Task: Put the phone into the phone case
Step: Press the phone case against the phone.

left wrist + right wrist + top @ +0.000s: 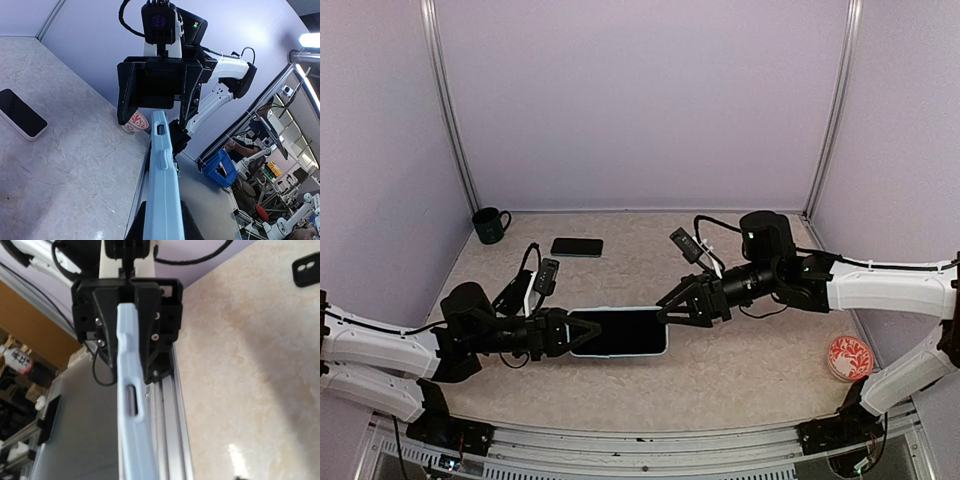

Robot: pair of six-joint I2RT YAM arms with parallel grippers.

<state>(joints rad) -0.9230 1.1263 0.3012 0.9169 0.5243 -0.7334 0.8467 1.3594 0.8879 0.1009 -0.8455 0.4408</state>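
Two end effectors meet at one case [620,333], held up over the bench [740,370].
Keep the left end effector [582,335] clamped level on its left end. The right end effector [672,310] stands wide at the other end, gripping nothing. Whether the case's dark face is the phone, seated, you cannot tell.

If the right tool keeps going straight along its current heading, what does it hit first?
Most likely the light blue phone case, whose near end sits right at the open right tool. Beyond it, in the same line, is the left tool holding the case's far end. Depth between fingers and case is hard to judge.
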